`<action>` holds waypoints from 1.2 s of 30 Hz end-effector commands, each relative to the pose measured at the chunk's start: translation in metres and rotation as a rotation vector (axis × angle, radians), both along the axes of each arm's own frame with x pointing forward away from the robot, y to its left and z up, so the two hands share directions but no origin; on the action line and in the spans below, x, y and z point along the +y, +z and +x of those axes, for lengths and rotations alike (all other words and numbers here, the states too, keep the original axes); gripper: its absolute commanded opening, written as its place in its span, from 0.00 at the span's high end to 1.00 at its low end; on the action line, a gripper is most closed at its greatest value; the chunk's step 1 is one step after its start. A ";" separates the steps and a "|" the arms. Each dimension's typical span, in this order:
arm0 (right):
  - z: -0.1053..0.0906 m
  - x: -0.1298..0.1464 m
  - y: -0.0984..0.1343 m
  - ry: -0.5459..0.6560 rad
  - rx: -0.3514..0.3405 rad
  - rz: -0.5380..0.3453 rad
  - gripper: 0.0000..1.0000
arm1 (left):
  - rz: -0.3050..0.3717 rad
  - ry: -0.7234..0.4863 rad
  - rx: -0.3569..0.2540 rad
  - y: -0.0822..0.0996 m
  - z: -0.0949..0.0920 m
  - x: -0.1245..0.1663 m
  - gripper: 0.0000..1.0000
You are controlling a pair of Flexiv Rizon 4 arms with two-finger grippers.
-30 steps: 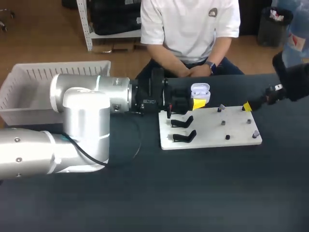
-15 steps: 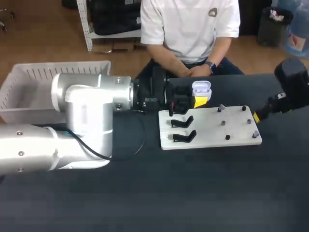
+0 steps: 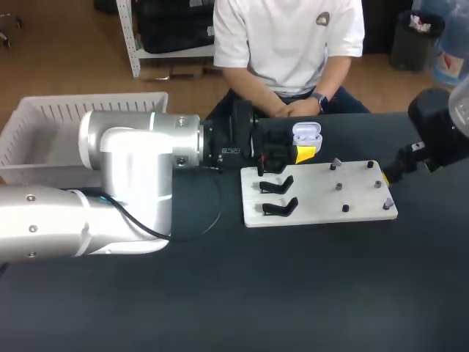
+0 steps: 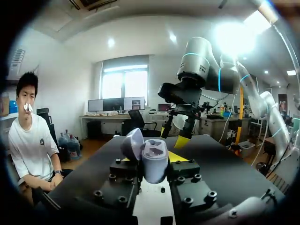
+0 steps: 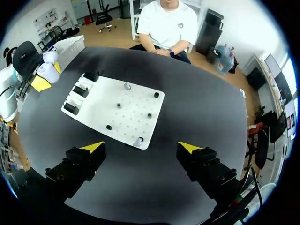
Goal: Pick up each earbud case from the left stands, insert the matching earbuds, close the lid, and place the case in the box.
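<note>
Bright, even light; soft shadows

A white perforated board [image 3: 315,196] lies flat on the dark table [image 3: 293,293], toward its far edge.

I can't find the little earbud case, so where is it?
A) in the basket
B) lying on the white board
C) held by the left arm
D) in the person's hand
C: the case, its lid open, is gripped by the left end effector.
</note>
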State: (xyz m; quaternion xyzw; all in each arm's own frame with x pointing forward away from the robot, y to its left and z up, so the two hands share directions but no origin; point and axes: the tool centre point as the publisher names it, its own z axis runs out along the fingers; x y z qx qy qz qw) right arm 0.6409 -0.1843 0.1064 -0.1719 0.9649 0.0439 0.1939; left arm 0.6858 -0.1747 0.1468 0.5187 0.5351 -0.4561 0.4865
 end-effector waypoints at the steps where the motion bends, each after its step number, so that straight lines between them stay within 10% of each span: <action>1: -0.004 -0.001 -0.009 -0.105 -0.049 -0.138 0.00 | -0.006 0.004 -0.004 -0.001 -0.001 0.000 1.00; 29: -0.009 0.019 -0.061 -0.026 0.045 -0.313 0.00 | -0.006 0.004 -0.004 -0.001 -0.001 0.000 1.00; 36: -0.004 0.018 -0.067 -0.019 0.086 -0.301 0.36 | -0.006 0.004 -0.004 -0.001 -0.001 0.000 1.00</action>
